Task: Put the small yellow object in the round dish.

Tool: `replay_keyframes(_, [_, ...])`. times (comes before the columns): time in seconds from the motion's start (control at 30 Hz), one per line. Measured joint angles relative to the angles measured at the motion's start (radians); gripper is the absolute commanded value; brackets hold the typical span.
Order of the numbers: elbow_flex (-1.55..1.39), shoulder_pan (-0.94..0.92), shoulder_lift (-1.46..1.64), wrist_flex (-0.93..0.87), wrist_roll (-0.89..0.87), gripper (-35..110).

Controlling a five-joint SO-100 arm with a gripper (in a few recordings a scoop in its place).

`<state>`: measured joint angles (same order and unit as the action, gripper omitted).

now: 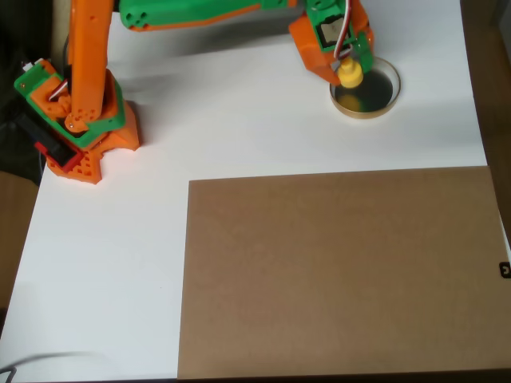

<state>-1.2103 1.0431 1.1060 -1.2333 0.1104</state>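
Looking down from the overhead view, I see one white surface (263, 112) carrying one orange and green robot arm, which is mine. Its base (76, 120) sits at the upper left of the picture, and the arm stretches across the top edge toward the upper right.

My orange and green gripper (349, 70) hangs at the upper right, directly over the left part of one small round dish with a pale tan rim and a dark glossy inside (383, 100). The gripper is letting go of one tiny bright-yellow plastic piece (350, 76), which shows as a rounded yellow knob at the gripper's tip. The yellow piece lies over the dish's upper left rim and dark inside; I cannot tell whether it touches the dish or is held just above it.

One large flat brown rectangular board, like cardboard (335, 271), covers the lower right part of the surface, well apart from the dish. A small dark item (505, 270) sits at the right edge of the picture, too small to identify.

I can read no writing, labels or brand marks anywhere.
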Motion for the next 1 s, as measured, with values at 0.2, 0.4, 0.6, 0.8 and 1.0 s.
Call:
replay_keyframes(0.2, [0.023, -0.002, 0.000, -0.003, -0.003, 26])
replay_keyframes(0.4, [0.038, -0.021, 0.000, -0.051, 0.025, 26])
replay_keyframes(0.6, [-0.048, -0.083, 0.106, -0.089, 0.124, 26])
replay_keyframes(0.8, [-0.339, -0.158, 0.371, -0.049, 0.213, 25])
replay_keyframes(1.0, [-0.649, -0.285, 0.670, -0.005, 0.302, 27])
